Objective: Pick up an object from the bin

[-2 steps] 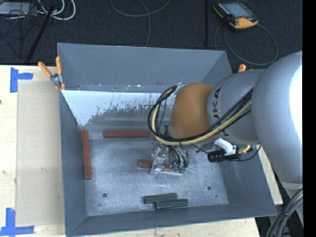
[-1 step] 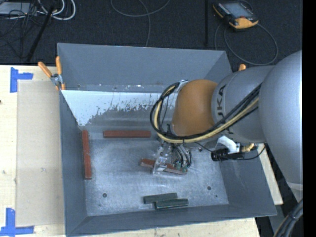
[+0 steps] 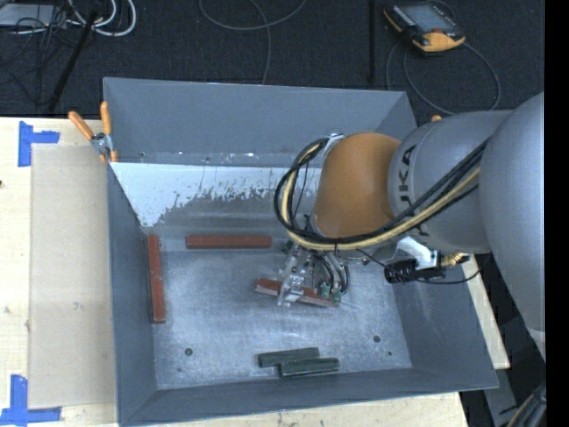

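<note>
Gripper (image 3: 293, 294): down at the middle of the bin (image 3: 267, 132), on a short red-brown bar (image 3: 265, 286) that seems to lie on the floor, unlifted. Whether the gripper is spread or closed on it cannot be told. Outstanding: secure grasp, lift. Untouched: left bar (image 3: 156, 278), far bar (image 3: 228, 241), near dark green pair (image 3: 298, 361).

Grey bin (image 3: 178, 363), red-brown left bar (image 3: 156, 278) along wall, red-brown back bar (image 3: 228, 241), red-brown middle bar (image 3: 267, 286), dark green front bars (image 3: 298, 361)
</note>
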`<state>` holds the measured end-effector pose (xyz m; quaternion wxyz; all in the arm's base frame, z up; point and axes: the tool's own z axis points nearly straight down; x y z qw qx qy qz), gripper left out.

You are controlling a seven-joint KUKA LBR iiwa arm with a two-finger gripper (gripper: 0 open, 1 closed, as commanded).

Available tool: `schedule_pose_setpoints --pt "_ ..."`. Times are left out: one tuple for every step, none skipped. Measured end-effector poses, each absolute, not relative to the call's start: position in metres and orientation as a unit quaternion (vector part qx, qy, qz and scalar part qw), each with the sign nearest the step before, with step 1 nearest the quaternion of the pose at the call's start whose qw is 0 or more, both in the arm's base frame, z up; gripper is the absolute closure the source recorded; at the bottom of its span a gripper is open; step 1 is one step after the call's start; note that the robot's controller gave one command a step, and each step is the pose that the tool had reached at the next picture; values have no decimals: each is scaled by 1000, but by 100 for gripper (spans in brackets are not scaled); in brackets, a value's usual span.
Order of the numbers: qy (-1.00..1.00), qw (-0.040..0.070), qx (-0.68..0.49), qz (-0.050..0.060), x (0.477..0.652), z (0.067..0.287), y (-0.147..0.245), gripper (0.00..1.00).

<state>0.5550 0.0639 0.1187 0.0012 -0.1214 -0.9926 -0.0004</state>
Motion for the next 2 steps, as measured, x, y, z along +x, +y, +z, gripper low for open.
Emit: schedule_pose_setpoints --pt "-993 -1 -121 -1 556 129 64 100" --pt "-993 -1 -121 -1 556 135 64 100"
